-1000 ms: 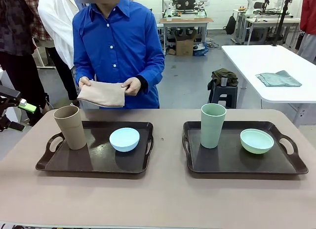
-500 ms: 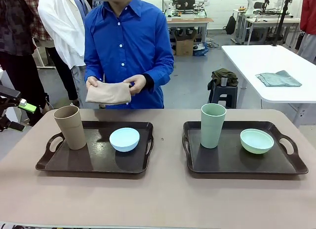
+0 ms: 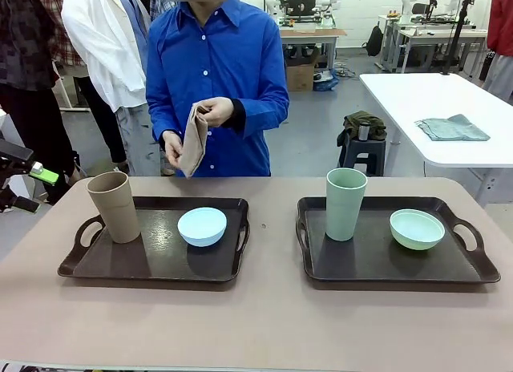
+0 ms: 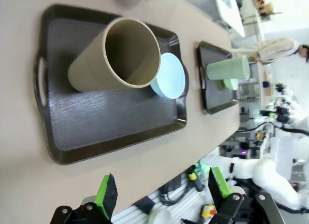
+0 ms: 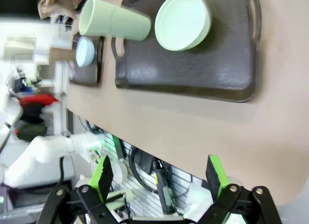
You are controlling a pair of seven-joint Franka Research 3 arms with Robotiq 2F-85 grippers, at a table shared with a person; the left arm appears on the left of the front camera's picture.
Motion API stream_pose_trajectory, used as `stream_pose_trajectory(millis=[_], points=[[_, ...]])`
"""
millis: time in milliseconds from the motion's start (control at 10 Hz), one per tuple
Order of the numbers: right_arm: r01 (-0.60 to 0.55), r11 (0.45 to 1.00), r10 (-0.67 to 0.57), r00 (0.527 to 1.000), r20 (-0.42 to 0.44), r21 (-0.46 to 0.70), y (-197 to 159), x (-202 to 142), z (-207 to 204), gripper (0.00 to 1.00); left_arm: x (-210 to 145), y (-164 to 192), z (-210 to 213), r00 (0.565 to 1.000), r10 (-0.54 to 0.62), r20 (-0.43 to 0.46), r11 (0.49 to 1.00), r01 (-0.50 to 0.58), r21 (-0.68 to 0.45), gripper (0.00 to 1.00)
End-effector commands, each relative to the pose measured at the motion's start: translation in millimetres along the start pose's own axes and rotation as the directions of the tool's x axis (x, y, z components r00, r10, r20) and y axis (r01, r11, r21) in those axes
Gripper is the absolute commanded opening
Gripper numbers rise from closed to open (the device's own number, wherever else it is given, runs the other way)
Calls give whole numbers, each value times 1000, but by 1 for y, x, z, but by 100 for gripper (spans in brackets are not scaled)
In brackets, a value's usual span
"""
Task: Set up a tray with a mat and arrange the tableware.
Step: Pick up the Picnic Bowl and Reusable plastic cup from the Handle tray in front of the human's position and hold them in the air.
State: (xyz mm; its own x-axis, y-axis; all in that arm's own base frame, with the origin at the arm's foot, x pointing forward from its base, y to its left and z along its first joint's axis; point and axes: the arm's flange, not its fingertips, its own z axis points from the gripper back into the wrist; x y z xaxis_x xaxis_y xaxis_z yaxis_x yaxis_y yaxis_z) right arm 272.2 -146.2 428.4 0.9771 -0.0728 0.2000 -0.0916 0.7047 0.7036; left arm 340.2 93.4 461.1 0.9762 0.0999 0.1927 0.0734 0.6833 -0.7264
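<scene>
Two dark trays lie side by side on the table. The left tray holds the tan cup and the light blue bowl. On the right tray stand the pale green cup and the pale green bowl. Behind the table a person in a blue shirt holds the folded tan mat hanging from both hands. My left gripper hovers open off the table's left end, looking down on the tan cup. My right gripper is open above the table edge, short of the right tray.
The bare table top lies in front of the trays and in the gap between them. More people stand behind at the left. A white table with a grey cloth stands at the back right.
The person has stepped a little to the right and turned the mat from lying flat in both hands to hanging upright. Neither arm has moved.
</scene>
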Motion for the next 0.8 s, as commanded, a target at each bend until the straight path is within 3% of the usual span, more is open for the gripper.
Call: stream_pose_trajectory(millis=[0, 200, 500, 700], points=[[-205, 977, 201, 977, -68, -60, 34, 5, -4, 100, -2, -10, 14, 967, -255, 6, 958, 252, 135, 100], [-334, 932, 319, 940, -120, -141, 99, 21, -17, 100, -1, -42, 22, 858, -506, -89, 818, 510, 266, 100], [-507, 849, 459, 848, -265, -151, 202, 66, -71, 100, 17, -68, 35, 682, -675, -281, 670, 726, 154, 100], [-465, 856, 396, 871, -290, -228, 287, 84, -124, 100, 34, -70, 50, 567, -737, -367, 574, 813, 103, 100]])
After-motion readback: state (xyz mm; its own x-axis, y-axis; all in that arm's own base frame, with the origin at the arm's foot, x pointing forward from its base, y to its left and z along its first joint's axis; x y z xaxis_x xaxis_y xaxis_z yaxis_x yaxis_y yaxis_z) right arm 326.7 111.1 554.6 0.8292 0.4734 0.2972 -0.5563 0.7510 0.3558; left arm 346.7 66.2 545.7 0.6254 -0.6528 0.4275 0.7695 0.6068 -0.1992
